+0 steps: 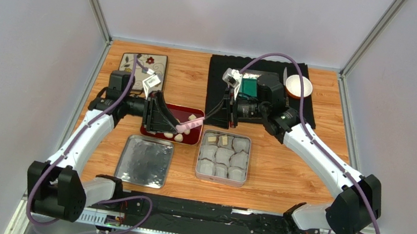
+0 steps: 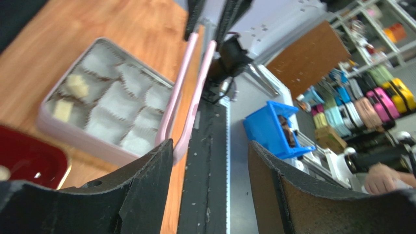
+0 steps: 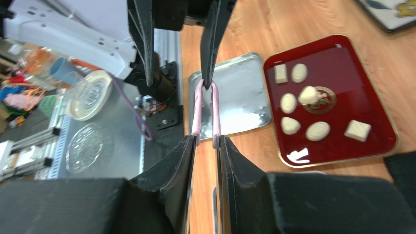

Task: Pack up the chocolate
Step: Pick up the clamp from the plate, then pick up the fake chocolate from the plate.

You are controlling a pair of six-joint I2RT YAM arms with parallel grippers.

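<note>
Pink tongs (image 3: 197, 112) are clamped in R pincer (image 3: 206, 140), prob. so chocolates (image 3: 288, 103) can be lifted w/o crushing. L pincer (image 2: 210, 146) is spread wide, tongs loose betw. fingers (image 2: 146, 185). Seven chocolates are seen on red tray (image 3: 361, 73), two in paper cups (image 2: 114, 100) of tin (image 2: 73, 141).

The table (image 1: 282, 176) has a light wooden top. Directly on it, at the far left, lies a patterned board (image 1: 157, 64). A black cloth (image 1: 220, 76) covers the far middle. A red tray (image 1: 187, 113) lies near the centre, a little to the left. In front of it lies a flat metal lid (image 1: 144, 161), and just right of the lid stands an open box (image 1: 220, 182)
</note>
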